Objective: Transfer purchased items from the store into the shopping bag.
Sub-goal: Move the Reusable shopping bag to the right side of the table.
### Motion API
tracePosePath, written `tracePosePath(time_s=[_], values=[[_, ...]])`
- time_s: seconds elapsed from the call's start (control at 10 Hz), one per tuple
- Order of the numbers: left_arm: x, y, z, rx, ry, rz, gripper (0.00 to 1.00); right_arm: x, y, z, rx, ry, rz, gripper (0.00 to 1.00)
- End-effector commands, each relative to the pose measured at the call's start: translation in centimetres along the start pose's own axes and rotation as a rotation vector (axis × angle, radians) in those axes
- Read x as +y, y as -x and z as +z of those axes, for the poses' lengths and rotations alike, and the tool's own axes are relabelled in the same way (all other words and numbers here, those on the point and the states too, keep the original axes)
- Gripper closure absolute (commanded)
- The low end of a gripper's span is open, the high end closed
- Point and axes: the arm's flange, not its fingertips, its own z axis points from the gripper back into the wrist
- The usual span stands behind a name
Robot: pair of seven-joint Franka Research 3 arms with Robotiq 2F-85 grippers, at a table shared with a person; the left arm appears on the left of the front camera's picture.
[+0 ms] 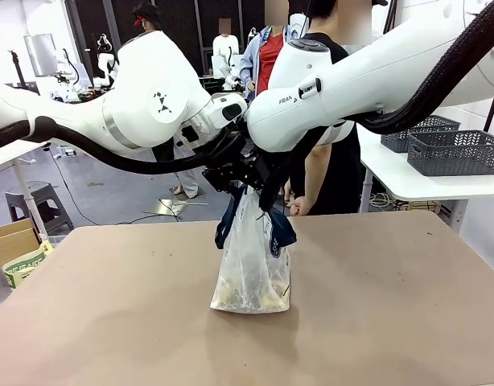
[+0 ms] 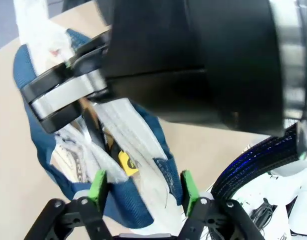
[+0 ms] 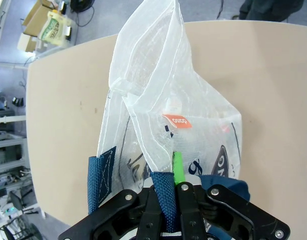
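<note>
Shopping bag (image 1: 252, 265) stands at centre of surface (image 1: 392, 305), held up from above, goods inside at bottom. Right tool (image 3: 174, 187) clamped together on navy strap (image 3: 163, 192), lower middle of right wrist frame. Left tool (image 2: 142, 187) apart, pads either side of other strap (image 2: 123, 202), not gripping, as far as blurred view shows. Risk: left tool pinches film instead of strap; bag mouth collapses. Two tools crowded close, may collide. Thin plastic may tear under pull.

bare table (image 1: 408, 305) around bag (image 1: 251, 273), claws (image 1: 245, 178) crowding above
</note>
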Motion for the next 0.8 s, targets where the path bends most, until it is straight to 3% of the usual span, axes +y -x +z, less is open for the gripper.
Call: tracePosePath(time_s=[0.0, 0.2, 0.7], values=[[0.0, 0.0, 0.1, -0.028, -0.033, 0.014, 0.61, 0.4, -0.3, -0.4, 0.01, -0.023, -0.018, 1.0], [0.0, 0.0, 0.3, -0.042, -0.038, 0.017, 1.0, 0.4, -0.2, -0.4, 0.01, -0.022, -0.018, 1.0], [0.1, 1.1, 1.5, -0.088, -0.05, 0.027, 1.0, 0.3, -0.3, -0.2, 0.009, -0.032, -0.019, 1.0]])
